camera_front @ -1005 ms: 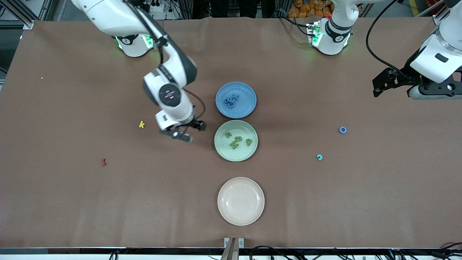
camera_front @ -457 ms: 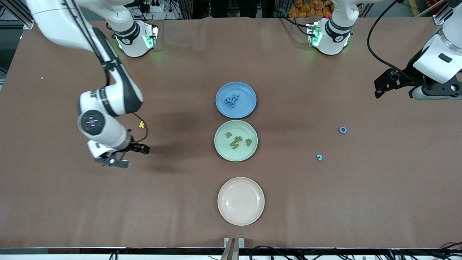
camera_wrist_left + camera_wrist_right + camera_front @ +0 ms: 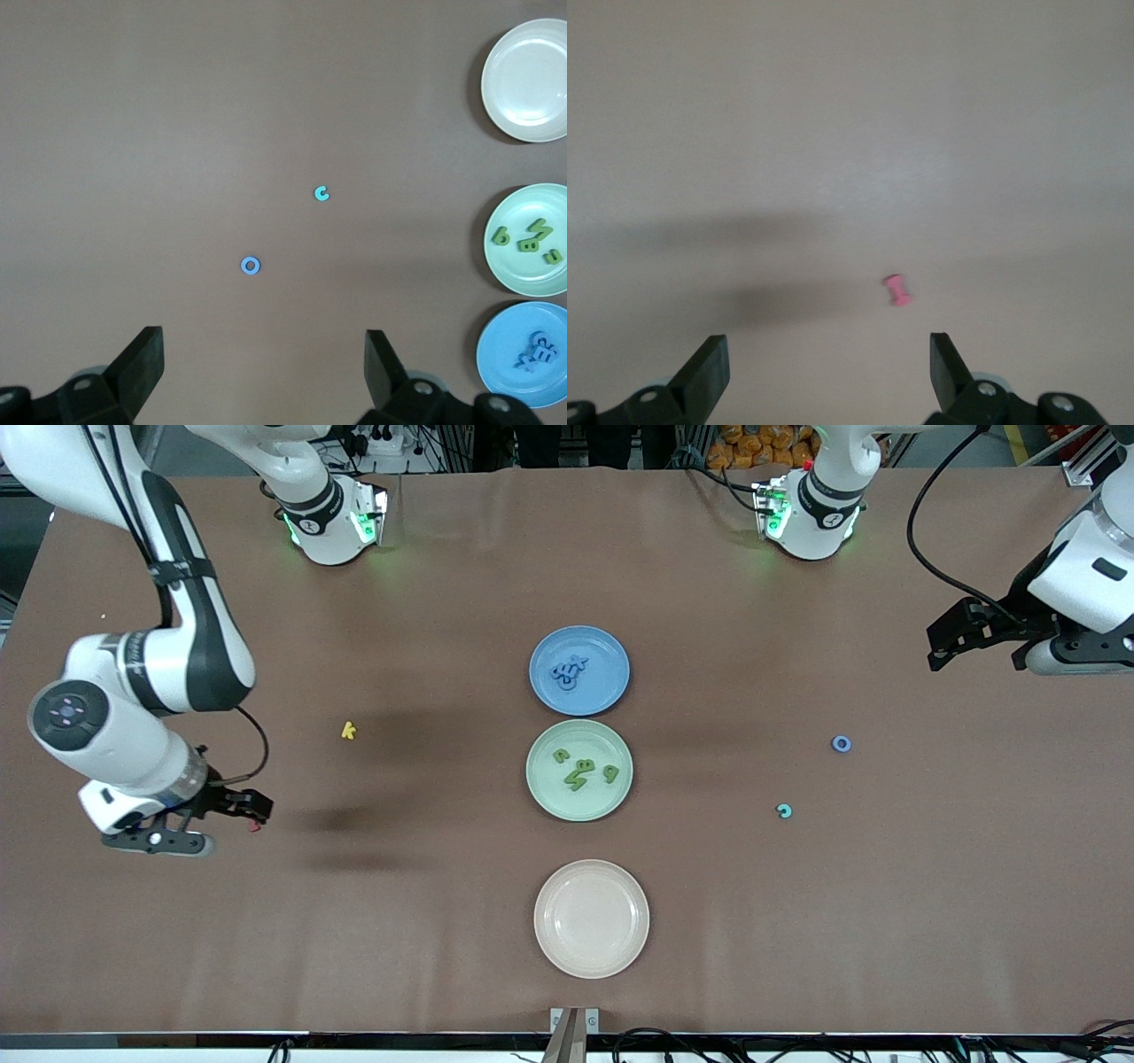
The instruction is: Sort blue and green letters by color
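Red letter [image 3: 255, 826] half hidden by right gripper [image 3: 232, 822]; both grippers spread, empty.

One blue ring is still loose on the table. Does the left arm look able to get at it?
Probably yes: the blue ring lies alone on bare table toward the left arm's end, and the left gripper hangs open above that end, nothing between them.

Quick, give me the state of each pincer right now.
Left pincer: open, holding nothing, up over the left arm's end of the table.
Right pincer: open, holding nothing, over the dark red letter.
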Action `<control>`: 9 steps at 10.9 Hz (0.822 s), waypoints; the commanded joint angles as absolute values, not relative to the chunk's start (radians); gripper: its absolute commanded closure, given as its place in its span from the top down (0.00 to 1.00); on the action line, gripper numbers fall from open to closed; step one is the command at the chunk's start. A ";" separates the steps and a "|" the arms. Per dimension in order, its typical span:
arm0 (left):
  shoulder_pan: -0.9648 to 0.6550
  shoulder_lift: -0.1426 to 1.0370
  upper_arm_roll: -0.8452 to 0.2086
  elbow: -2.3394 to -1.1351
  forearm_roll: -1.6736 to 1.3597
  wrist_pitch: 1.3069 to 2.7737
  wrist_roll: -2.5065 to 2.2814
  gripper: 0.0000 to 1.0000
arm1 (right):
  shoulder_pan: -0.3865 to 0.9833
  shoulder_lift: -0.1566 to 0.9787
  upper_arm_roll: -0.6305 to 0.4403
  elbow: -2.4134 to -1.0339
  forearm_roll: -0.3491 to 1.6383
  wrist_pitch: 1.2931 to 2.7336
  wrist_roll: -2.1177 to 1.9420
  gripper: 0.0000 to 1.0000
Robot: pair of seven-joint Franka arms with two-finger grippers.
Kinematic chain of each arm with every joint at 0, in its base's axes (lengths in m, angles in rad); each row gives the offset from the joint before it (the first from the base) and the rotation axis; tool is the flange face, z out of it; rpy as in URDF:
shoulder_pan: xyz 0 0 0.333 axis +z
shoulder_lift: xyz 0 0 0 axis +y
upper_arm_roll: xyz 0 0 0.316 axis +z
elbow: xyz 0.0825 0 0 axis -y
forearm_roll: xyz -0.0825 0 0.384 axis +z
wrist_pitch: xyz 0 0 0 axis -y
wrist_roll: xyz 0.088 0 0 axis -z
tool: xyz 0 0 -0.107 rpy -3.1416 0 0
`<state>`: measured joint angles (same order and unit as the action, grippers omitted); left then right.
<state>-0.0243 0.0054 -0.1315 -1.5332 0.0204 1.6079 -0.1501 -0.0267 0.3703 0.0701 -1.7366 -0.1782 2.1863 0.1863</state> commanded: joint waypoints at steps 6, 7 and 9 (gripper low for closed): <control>-0.023 0.028 -0.129 -1.483 0.066 1.598 -0.153 1.00 | -0.011 0.099 0.026 -1.586 -0.151 1.779 0.052 1.00; -0.023 0.026 -0.130 -1.483 0.066 1.597 -0.153 1.00 | 0.003 0.062 0.026 -1.583 -0.114 1.722 0.102 1.00; -0.021 0.026 -0.130 -1.483 0.064 1.595 -0.152 1.00 | 0.018 0.051 0.031 -1.519 -0.104 1.570 0.143 1.00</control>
